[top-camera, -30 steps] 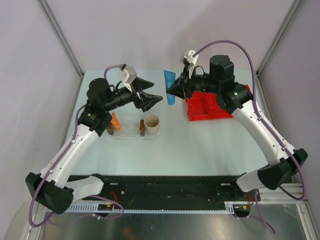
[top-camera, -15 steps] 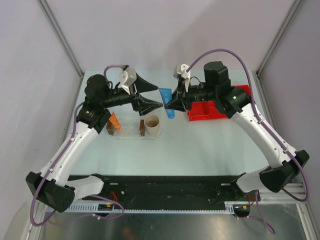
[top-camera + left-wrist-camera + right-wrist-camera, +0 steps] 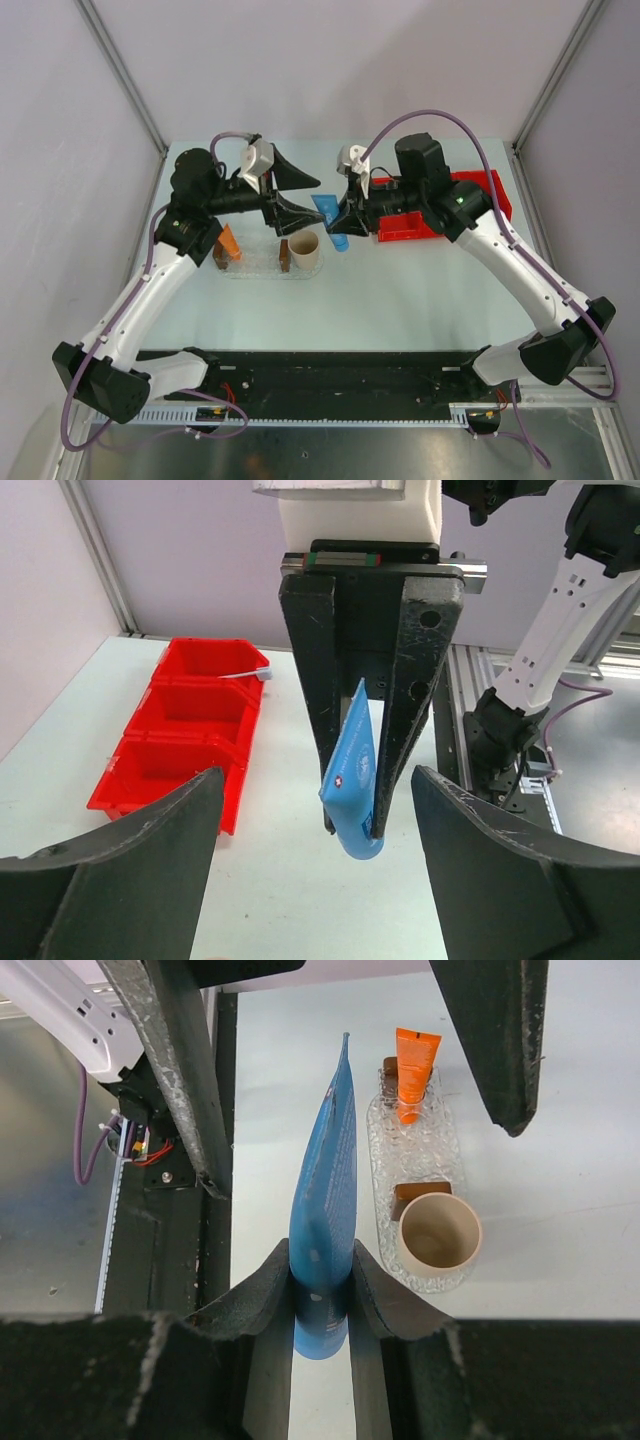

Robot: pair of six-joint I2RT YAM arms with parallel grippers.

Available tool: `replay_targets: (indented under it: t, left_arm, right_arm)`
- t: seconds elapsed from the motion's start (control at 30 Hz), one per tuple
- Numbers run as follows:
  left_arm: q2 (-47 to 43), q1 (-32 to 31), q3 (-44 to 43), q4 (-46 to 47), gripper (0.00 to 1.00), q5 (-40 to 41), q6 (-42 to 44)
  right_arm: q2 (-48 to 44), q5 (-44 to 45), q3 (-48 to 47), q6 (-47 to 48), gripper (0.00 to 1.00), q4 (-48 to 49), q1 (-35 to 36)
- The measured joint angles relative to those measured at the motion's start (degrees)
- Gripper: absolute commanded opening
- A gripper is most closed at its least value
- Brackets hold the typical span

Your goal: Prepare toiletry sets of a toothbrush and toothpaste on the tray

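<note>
My right gripper is shut on the blue toothpaste tube near its cap end and holds it above the table. In the left wrist view the tube hangs between the right fingers. My left gripper is open and faces the tube. The tube's flat end lies in the gap between the left fingers without touching them. The orange toothpaste tube stands on the clear tray. The toothbrush lies in the red bin.
A beige cup stands at the tray's right end beside a brown block. The red bin sits at the back right under the right arm. Grey walls close in the table on both sides.
My right gripper has carried the blue tube nearer and lower, away from the red bin and up to my left gripper. My left gripper has shifted slightly and stays open.
</note>
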State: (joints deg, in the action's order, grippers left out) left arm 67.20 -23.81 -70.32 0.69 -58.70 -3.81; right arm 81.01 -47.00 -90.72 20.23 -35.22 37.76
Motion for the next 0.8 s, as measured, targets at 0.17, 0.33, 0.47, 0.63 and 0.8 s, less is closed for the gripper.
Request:
replay_targets:
  t: [0.17, 0.33, 0.47, 0.63, 0.8]
  left_arm:
    - [0.1, 0.0, 0.0, 0.0, 0.77, -1.5, 0.0]
    - [0.6, -0.5, 0.0, 0.0, 0.67, -2.2, -0.1]
    - [0.8, -1.2, 0.0, 0.0, 0.52, -2.8, -0.1]
    - [1.1, -1.4, 0.0, 0.0, 0.37, -3.3, -0.1]
    - [1.2, -1.7, 0.0, 0.0, 0.10, -3.6, -0.1]
  right_arm:
    - [0.0, 0.1, 0.0, 0.0, 0.00, -0.1, 0.1]
    - [0.1, 0.2, 0.0, 0.1, 0.00, -0.1, 0.6]
    - [0.1, 0.5, 0.0, 0.3, 0.00, -0.1, 0.8]
    - [0.1, 1.0, 0.0, 0.4, 0.00, -0.1, 0.9]
    - [0.1, 1.3, 0.0, 0.5, 0.00, -0.1, 0.9]
